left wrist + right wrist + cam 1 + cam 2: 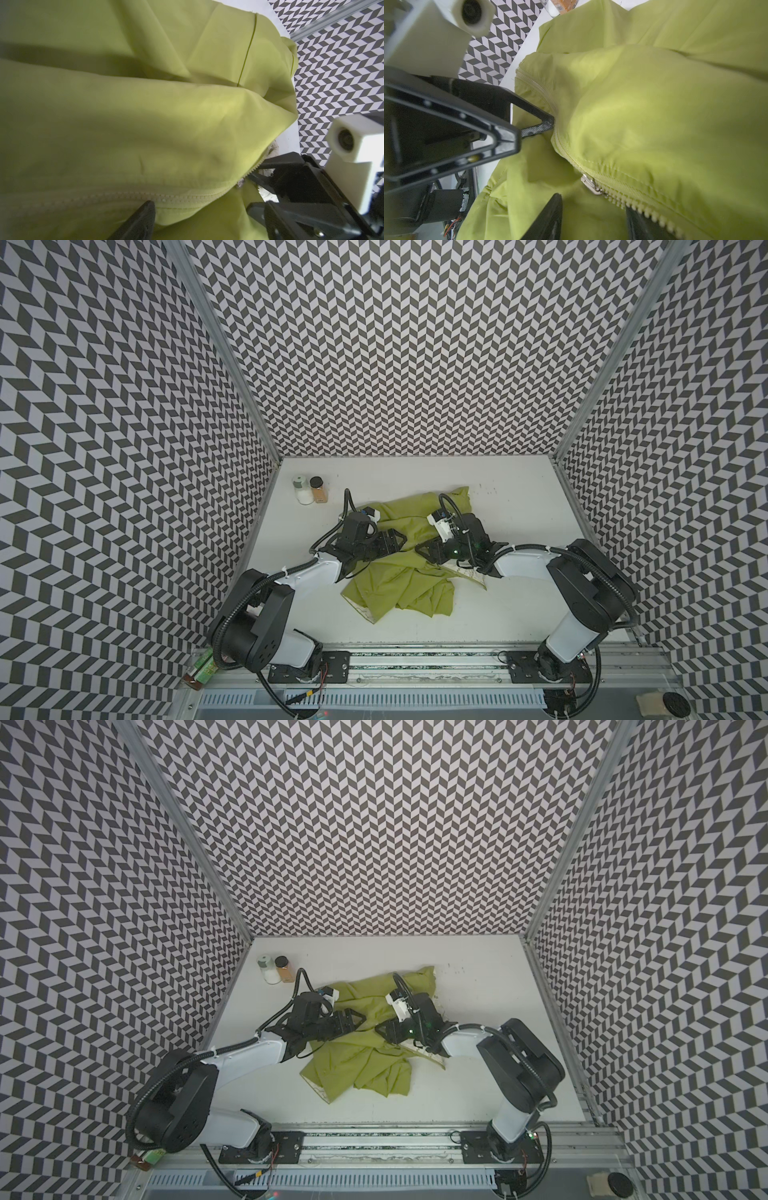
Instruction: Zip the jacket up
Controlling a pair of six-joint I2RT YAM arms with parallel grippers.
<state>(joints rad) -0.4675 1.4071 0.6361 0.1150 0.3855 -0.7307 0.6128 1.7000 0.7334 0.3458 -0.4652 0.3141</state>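
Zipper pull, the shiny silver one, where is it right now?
In the right wrist view, the silver zipper pull sits on the zipper line of the green jacket, just ahead of the tips of the right pincer.

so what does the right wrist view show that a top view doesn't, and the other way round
Only the right wrist view: the metal slider and the unjoined teeth past it.
Only a top view: the right arm and the cream lining poking out beside it.
Both: the jacket and the left gripper, one finger against the zip edge.
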